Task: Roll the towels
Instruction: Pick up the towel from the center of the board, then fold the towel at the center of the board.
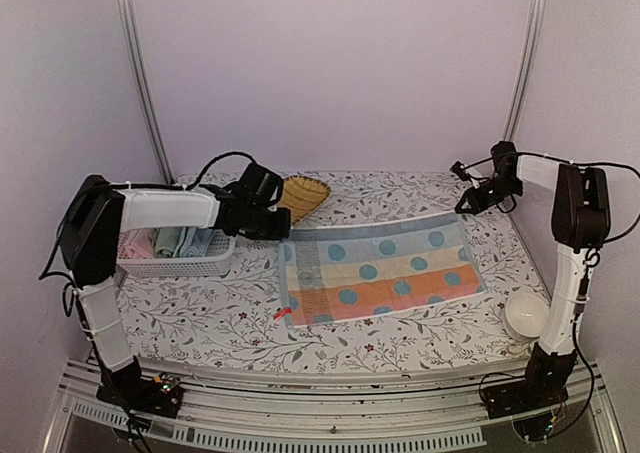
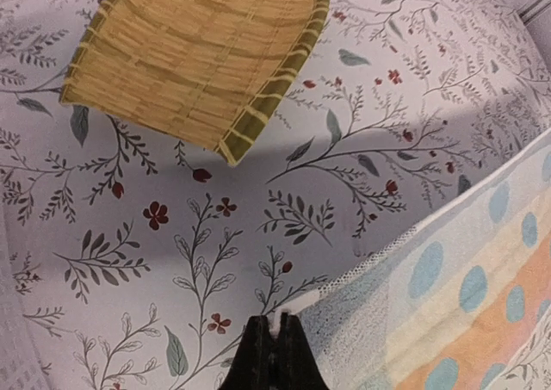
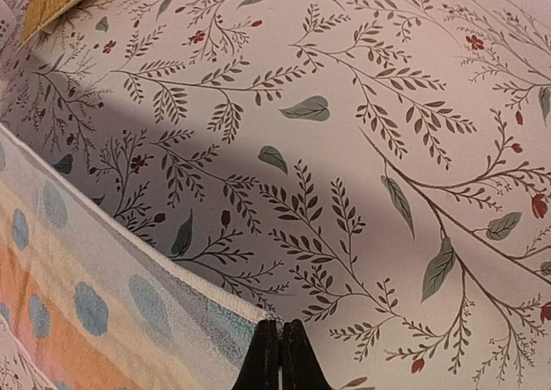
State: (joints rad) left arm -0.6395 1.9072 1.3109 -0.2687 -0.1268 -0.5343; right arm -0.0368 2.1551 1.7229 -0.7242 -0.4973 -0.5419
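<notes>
A towel (image 1: 380,268) with light-blue, cream and orange stripes and blue dots lies spread flat on the flowered tablecloth. My left gripper (image 1: 283,228) is shut on its far left corner; in the left wrist view the jaws (image 2: 277,321) pinch the white hem of the towel (image 2: 456,295). My right gripper (image 1: 465,210) is shut on the far right corner; in the right wrist view the jaws (image 3: 280,325) close on the edge of the towel (image 3: 86,295). Both corners look slightly lifted. Rolled pink, green and blue towels (image 1: 172,241) lie in a basket.
The white mesh basket (image 1: 170,266) stands at the left under my left arm. A woven yellow tray (image 1: 303,195) lies at the back, just beyond my left gripper, and also shows in the left wrist view (image 2: 198,54). A white bowl (image 1: 525,315) stands at the near right.
</notes>
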